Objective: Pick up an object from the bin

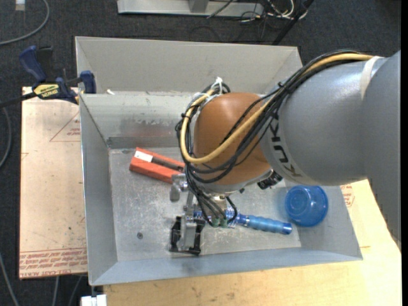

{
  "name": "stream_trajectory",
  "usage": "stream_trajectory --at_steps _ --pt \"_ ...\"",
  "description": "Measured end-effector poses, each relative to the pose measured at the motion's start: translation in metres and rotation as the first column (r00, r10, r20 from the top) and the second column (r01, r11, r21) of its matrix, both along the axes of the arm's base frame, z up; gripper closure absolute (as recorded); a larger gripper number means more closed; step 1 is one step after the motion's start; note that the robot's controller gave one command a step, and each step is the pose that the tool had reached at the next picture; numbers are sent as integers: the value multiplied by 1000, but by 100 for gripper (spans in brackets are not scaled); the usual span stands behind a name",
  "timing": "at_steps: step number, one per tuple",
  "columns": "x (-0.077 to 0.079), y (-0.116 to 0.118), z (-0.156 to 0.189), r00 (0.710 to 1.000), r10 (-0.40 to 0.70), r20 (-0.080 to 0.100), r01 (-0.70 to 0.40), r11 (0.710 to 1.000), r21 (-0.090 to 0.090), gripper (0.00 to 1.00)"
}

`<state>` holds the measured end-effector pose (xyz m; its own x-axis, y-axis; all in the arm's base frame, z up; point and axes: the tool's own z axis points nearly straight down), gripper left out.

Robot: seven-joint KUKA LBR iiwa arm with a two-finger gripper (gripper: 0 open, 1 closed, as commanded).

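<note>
- Reaching in from the right, the grey arm (pixel 331 126) covers the bin's right rear part, its wrist bent down toward the floor.
- Grey metal bin (pixel 95 190): sloping walls and a scuffed flat floor that carries three loose things, only the orange-red tool well apart from the others.
- Orange cover (pixel 223 132): a rounded shell on the wrist, over the middle of the bin, with yellow and black cables (pixel 186 129) looped round its left side.
- Blue bowl (pixel 306 204): round, lying at the right end of the floor, near the right wall.
- Orange-red tool (pixel 152 164): long and flat, lying aslant on the left rear floor, with its right end running under the wrist.
- Blue-handled tool (pixel 266 224): slim, lying nearly level on the front floor between the hand and the blue bowl; of the three it is nearest the hand, its left end close to the hand's right side.
- Hand (pixel 185 240): black, low over bare floor by the front wall, left of centre. Whether it is wide or narrow cannot be told, and nothing is seen held in it.
</note>
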<state>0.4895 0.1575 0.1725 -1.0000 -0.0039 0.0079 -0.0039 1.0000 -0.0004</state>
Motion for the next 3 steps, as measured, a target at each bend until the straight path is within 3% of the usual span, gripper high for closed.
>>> stream_trajectory --at_steps 1,2,3 --pt "2 -1 4 1000 -4 7 4 1000 1 0" --pt "15 -7 -11 995 99 13 -99 995 4 0" --pt "24 -31 -54 958 288 10 -288 958 1 0"
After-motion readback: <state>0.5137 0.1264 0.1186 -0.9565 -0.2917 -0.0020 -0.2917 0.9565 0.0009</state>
